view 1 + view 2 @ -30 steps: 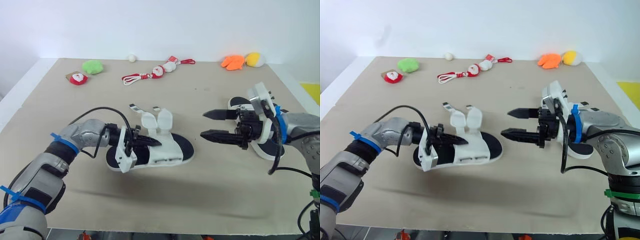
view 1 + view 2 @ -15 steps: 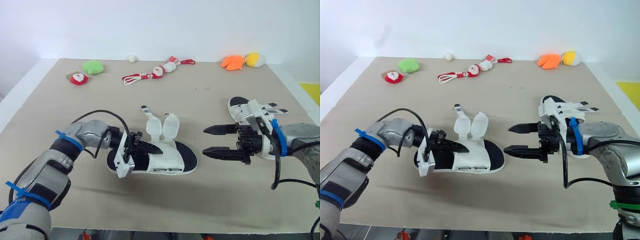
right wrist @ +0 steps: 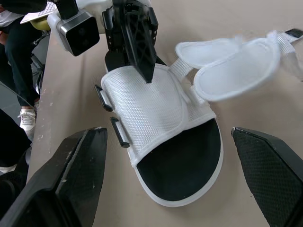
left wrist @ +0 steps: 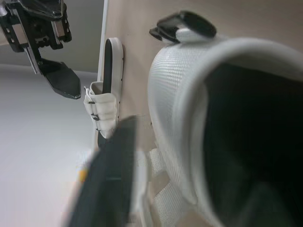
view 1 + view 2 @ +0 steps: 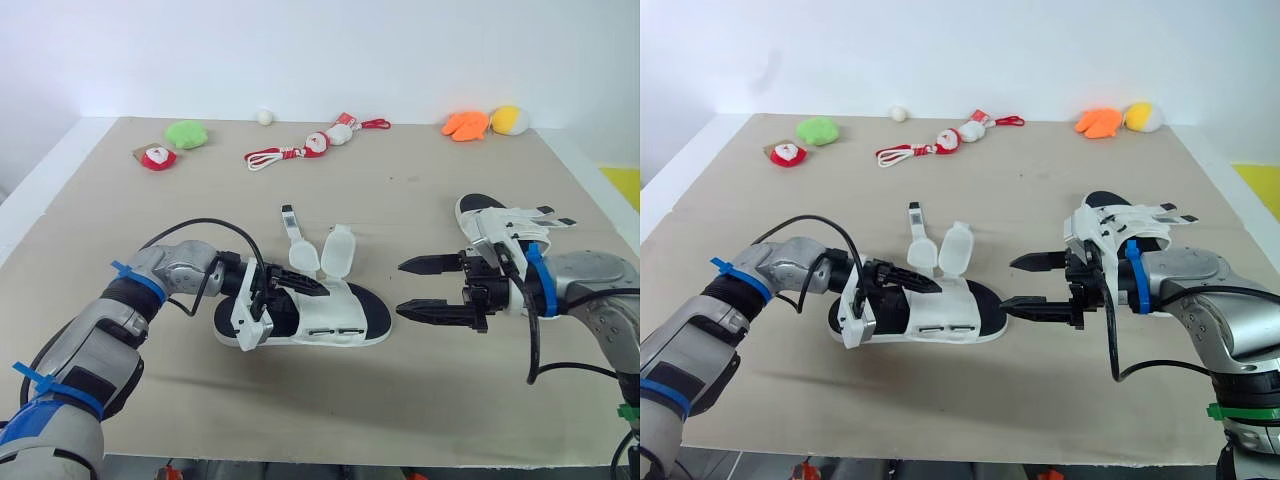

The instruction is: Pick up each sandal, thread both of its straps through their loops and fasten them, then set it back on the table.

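Two sandals lie on the tan desk (image 5: 400, 180), and the one you are working on, the middle sandal (image 5: 335, 318), is close to the centre with its toe pointing toward your right arm. It has a black footbed, a white sole and a broad white mesh upper across the instep. Its two straps (image 5: 337, 250) are undone and stand up from the far side of the upper as rounded white flaps; the one nearer the heel ends in a narrow dark-tipped tab. The right wrist view shows the two dark loops (image 3: 117, 131) on the near side of the upper with nothing threaded through them. Your left pincer (image 5: 298, 285) is opening at the heel-side edge of that upper, with one black finger lying flat on top of the mesh. You cannot tell whether the sole is touching the desk or is lifted just off it. Your right pincer (image 5: 400, 287) is spread wide and holds nothing; its two fingertips point at the toe of the middle sandal, just beside it but apart. The second sandal (image 5: 492, 214) lies on the desk behind your right wrist, also white with a black footbed. A green plush toy (image 5: 185, 133) and an orange plush toy (image 5: 466, 124) sit along the far edge, well apart from both sandals.
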